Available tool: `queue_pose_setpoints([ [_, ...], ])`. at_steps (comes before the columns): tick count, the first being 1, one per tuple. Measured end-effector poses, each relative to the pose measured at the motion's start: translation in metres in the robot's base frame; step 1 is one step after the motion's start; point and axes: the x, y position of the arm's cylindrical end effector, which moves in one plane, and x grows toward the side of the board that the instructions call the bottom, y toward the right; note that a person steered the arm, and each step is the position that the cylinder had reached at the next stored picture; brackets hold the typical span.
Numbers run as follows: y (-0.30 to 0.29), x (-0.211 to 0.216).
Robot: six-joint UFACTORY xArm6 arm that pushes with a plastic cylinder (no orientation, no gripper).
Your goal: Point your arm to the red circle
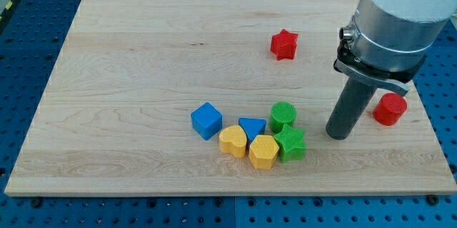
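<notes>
At view's right: my tip [338, 134] just left of red circle [390, 109], apart; no fingers, nothing held.

A red star [283, 44] sits alone on the wooden board [143, 56]. Clustered: blue cube [206, 120], blue triangle [252, 127], 2 yellow blocks [233, 141], 2 green blocks [283, 115].

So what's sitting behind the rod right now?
The red circle sits just right of the rod; my tip rests left of it. The arm's clamp hangs over its top edge, but a clear gap shows there's no contact.
</notes>
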Motion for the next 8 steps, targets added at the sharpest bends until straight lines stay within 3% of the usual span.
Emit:
queue_pose_setpoints([
  [5, 0.003, 0.019],
  [7, 0.041, 0.041],
  [8, 0.096, 0.059],
])
